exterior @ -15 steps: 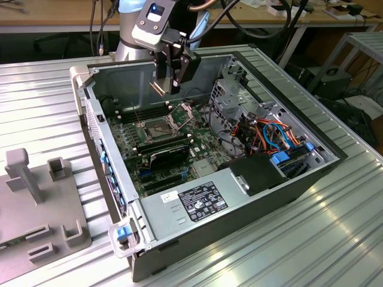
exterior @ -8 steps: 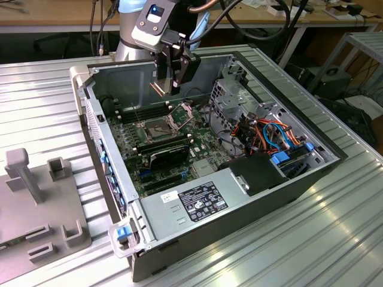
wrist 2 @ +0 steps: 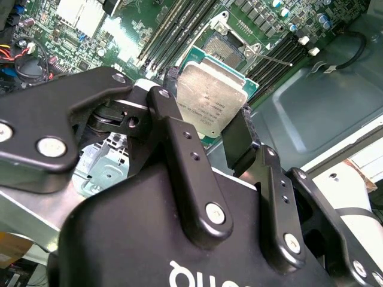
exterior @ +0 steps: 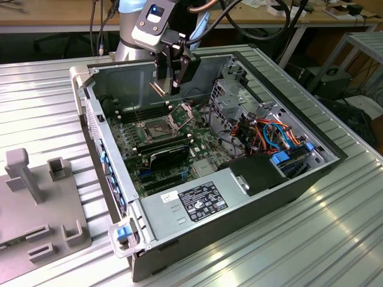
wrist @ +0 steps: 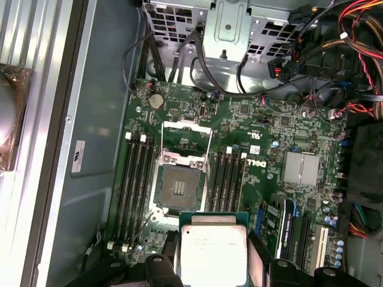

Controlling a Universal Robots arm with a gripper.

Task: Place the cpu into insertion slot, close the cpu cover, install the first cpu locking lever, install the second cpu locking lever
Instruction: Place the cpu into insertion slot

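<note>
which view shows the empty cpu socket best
First wrist view: it looks straight down into the square dark socket, brownish contacts unobstructed. The second wrist view shows part of it beyond the silvery square chip held in the jaws; the exterior view sees it obliquely.

The cpu (wrist: 212,254) has a silvery-grey top face on a green border. The insertion slot (wrist: 179,188) is dark with a brownish contact field. The motherboard (wrist: 269,137) is green. The gripper (wrist 2: 203,113) is black. The bench (exterior: 335,239) is silver with ridged stripes.
</note>
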